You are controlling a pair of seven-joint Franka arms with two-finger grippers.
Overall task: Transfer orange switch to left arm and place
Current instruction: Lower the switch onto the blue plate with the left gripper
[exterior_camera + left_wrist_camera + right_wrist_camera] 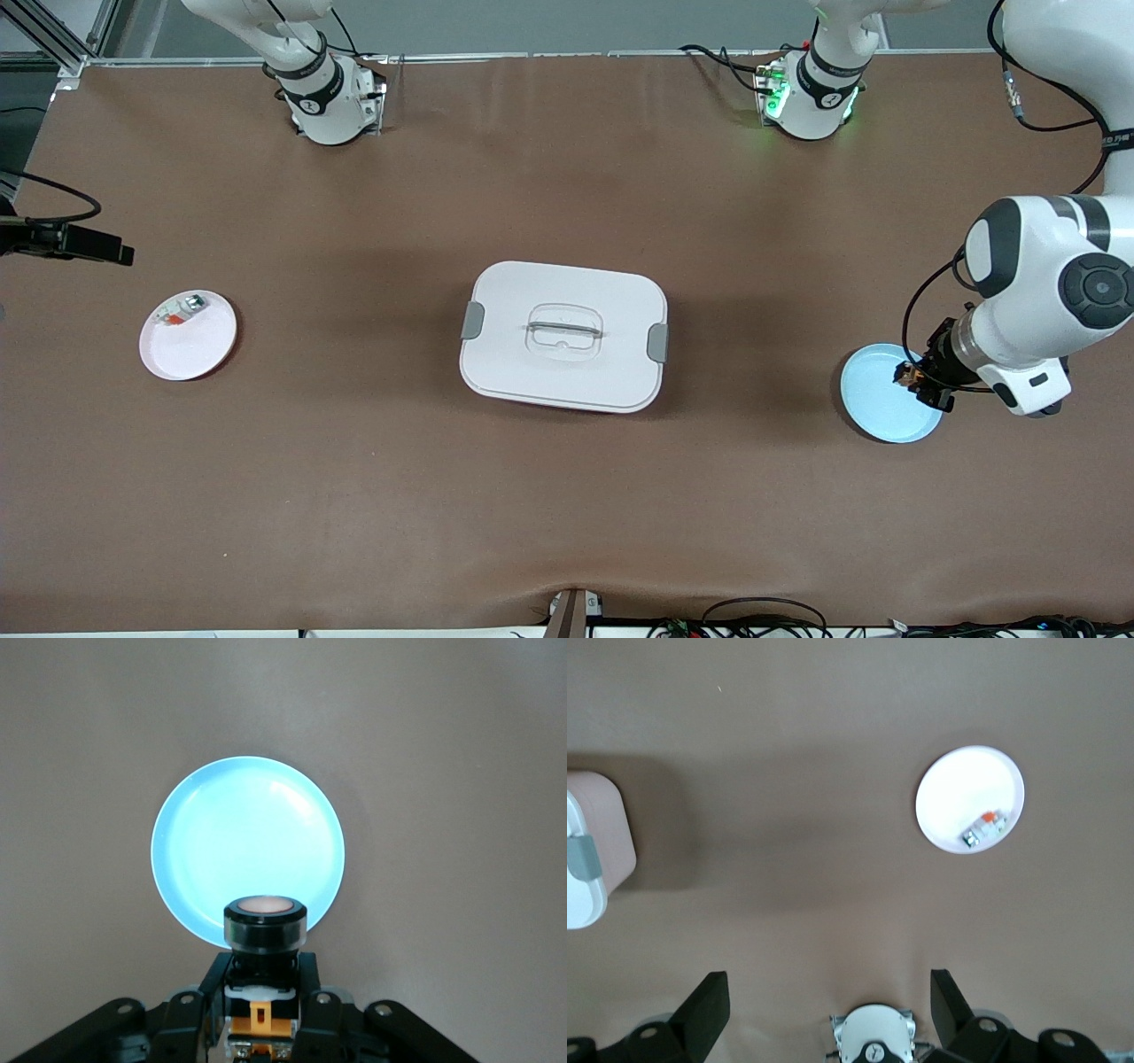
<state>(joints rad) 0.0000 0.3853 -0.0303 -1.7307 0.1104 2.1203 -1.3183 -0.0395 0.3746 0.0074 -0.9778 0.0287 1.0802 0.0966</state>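
Orange switch (265,935), clamped upright in the closed left gripper (264,1010) above the blue plate's (877,399) 3 o'clock rim, lies at 3 o'clock from the box (563,337), while the right gripper (828,1005), jaws wide and empty, waits aloft.

Brown desk (567,496). White box (563,335) with grey latches rests at desk centre. White plate (188,335) lies near the right arm's end edge. Blue plate (889,393) lies near the left arm's end edge.
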